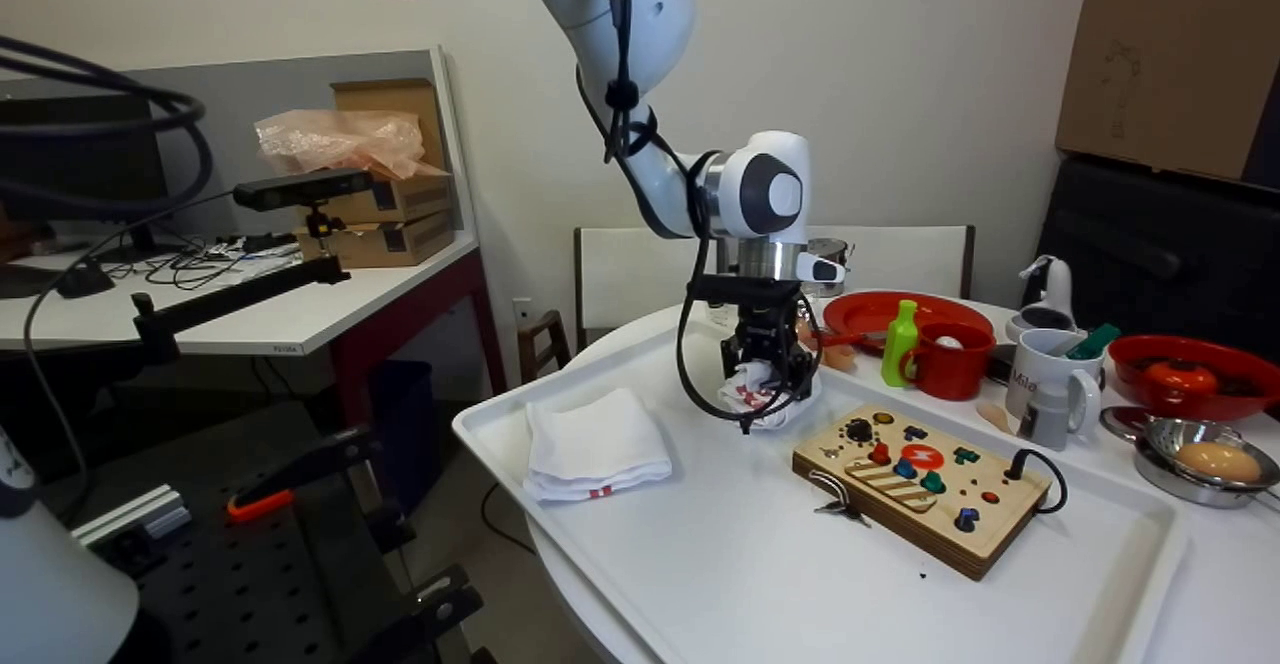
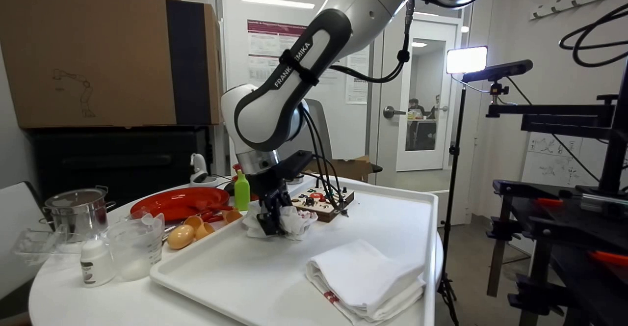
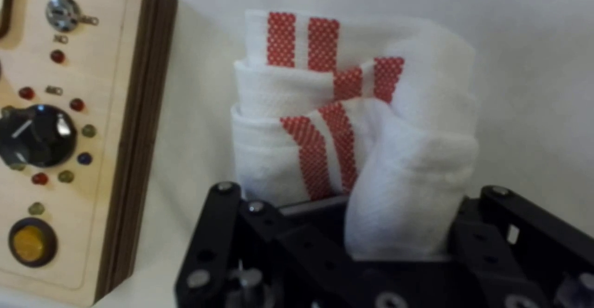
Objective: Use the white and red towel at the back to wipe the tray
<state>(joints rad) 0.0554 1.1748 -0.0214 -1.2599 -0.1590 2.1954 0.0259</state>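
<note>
The white and red towel lies bunched on the white tray (image 1: pixel 720 554) near its back edge. It shows in both exterior views (image 1: pixel 743 385) (image 2: pixel 298 221) and, with paired red stripes, in the wrist view (image 3: pixel 431 76). My gripper points down into it in both exterior views (image 1: pixel 765 374) (image 2: pixel 272 215). In the wrist view a fold of the towel bulges up between the fingers of my gripper (image 3: pixel 371 210), which looks shut on it. The fingertips are hidden by cloth. A small dark speck (image 1: pixel 922 575) lies on the tray.
A wooden switch box (image 1: pixel 920 484) with hanging keys (image 1: pixel 838 506) sits on the tray close to the towel. A folded white towel (image 1: pixel 595 439) lies at another tray edge. Beyond the tray stand a green bottle (image 1: pixel 901 344), red mug (image 1: pixel 953 364), red plate (image 1: pixel 870 312) and eggshells (image 2: pixel 196 225).
</note>
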